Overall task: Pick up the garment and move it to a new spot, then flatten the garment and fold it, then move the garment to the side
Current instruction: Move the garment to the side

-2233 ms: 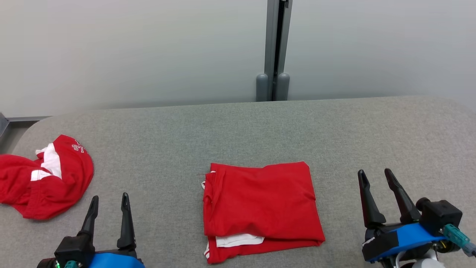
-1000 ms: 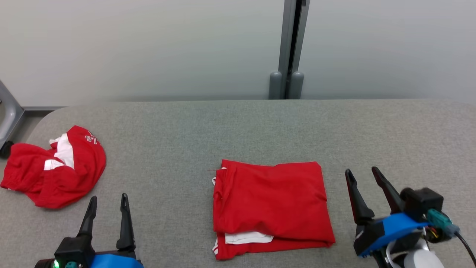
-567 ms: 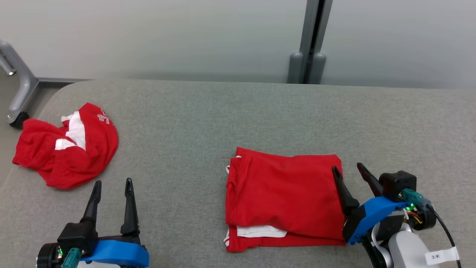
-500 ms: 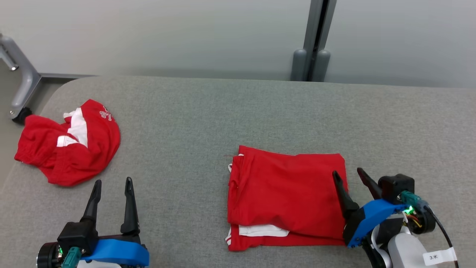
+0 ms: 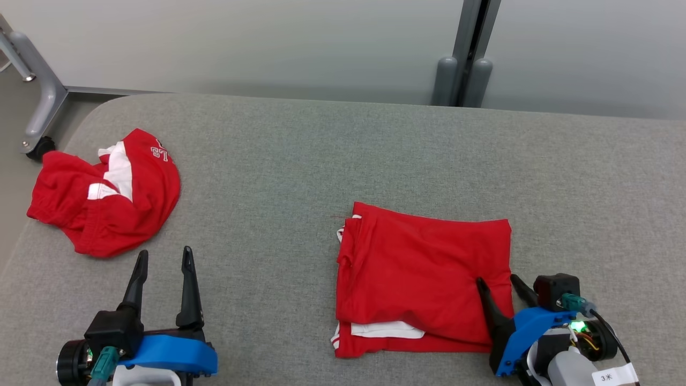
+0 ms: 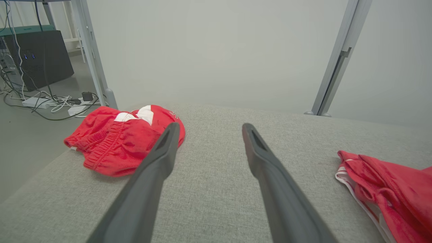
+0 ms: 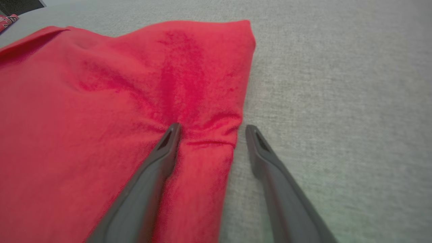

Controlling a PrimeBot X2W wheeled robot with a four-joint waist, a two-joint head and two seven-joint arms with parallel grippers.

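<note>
The soft red garment (image 5: 423,273), folded to a rough rectangle, lies near centre-right on the grey woven tabletop (image 5: 300,161). The right jaws stand apart astride its puckered right edge; the left jaws apart, near left.

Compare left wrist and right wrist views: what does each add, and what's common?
Left wrist view: left gripper open above the grey padded surface. The crumpled red garment lies near that surface's edge, and a black box and cables are on the floor.
Right wrist view: right gripper open, straddling a side edge of the folded red garment, one finger on the cloth, the other beside it.
Both: folded red garment and grey padded surface.
</note>
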